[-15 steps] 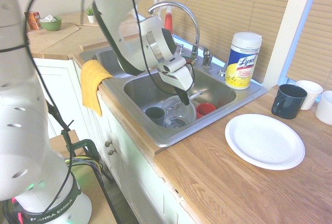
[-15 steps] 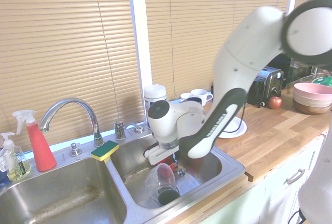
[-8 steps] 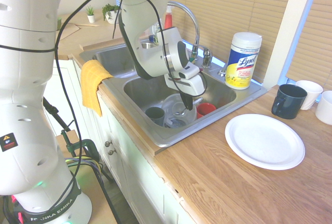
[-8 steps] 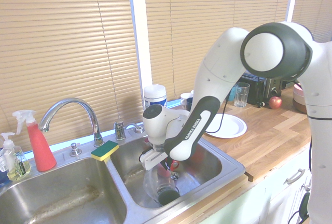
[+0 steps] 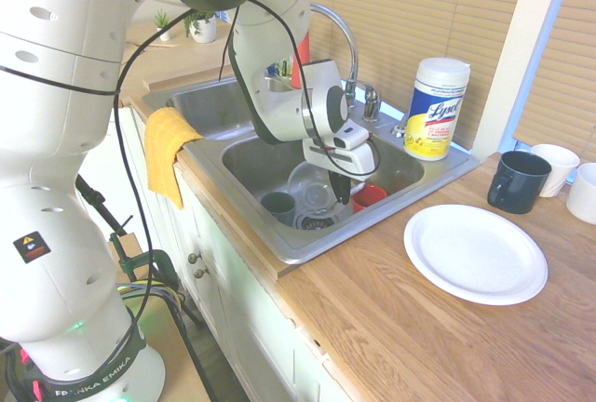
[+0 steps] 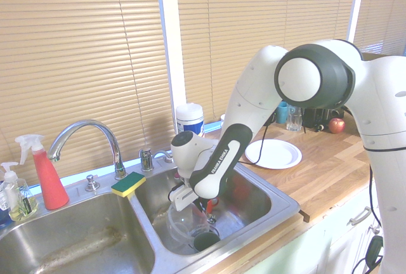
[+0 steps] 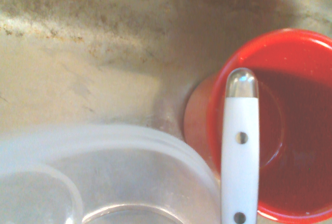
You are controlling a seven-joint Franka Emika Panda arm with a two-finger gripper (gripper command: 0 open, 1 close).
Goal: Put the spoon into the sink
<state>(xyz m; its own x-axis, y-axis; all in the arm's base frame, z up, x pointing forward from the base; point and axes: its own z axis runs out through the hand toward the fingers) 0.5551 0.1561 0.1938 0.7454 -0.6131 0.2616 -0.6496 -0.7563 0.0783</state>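
White two-finger gripper (image 5: 343, 194), closed on white-handled metal spoon (image 7: 240, 167). Release here might drop it into round red cup (image 7: 303, 130), within rectangular stainless-steel sink (image 5: 303, 251).

Red cup (image 7: 305, 146), white handle (image 7: 240, 156), 2 silver rivets (image 7: 241, 138).

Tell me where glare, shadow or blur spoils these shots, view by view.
First exterior view: washed-out highlights, the white plate nearly featureless. Second exterior view: bright overall, with glare on the sink's metal rim. Wrist view: soft focus on the clear container, a dark shadow across the red cup's inside, and a small glint on the white handle's metal tip.
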